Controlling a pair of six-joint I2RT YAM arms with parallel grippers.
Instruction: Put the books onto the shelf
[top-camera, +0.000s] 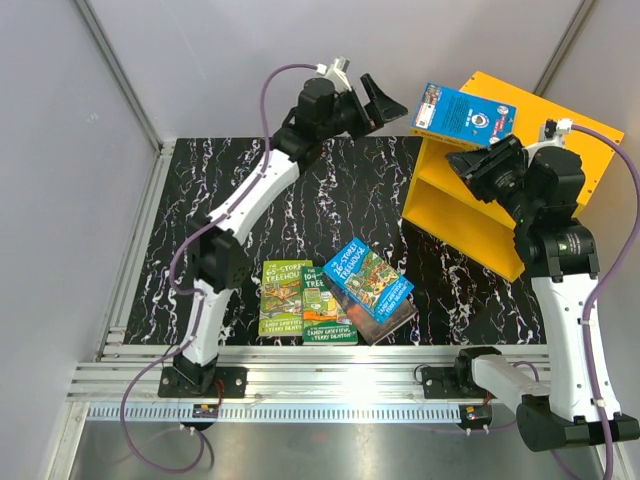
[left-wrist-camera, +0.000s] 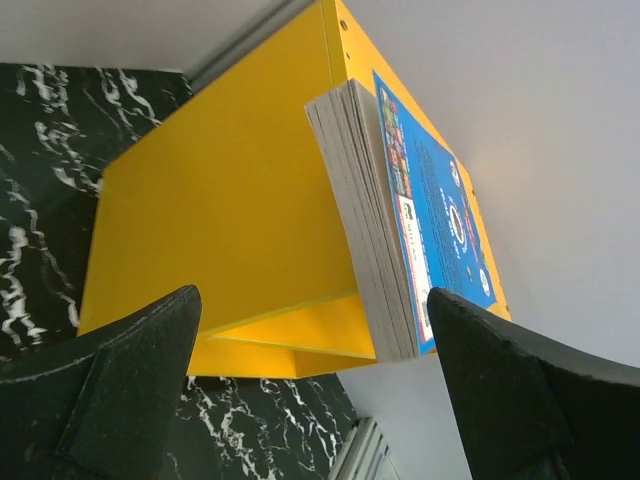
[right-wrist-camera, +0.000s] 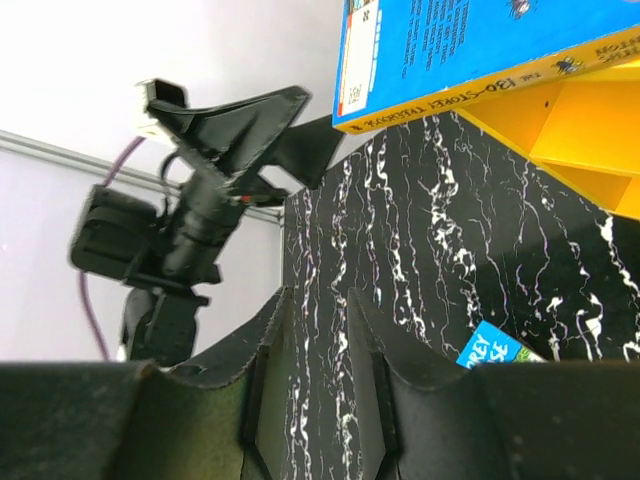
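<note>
I see the left gripper (top-camera: 388, 105) at 12 o'clock, jaws spread wide and empty beside the blue book (top-camera: 463, 112), which lies flat atop the yellow shelf (top-camera: 460, 235) at 2 o'clock, overhanging its edge, while the right gripper (right-wrist-camera: 318, 300) has its jaws slightly parted on nothing and the other books (top-camera: 325, 305) sit at 6 o'clock.

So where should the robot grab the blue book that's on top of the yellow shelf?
Best the end that pokes out sideways. The blue book lies flat on top of the yellow shelf, so only that overhanging part has free space above and below. Coming from the left, the open left end effector could probably slip one finger over, one under.
</note>
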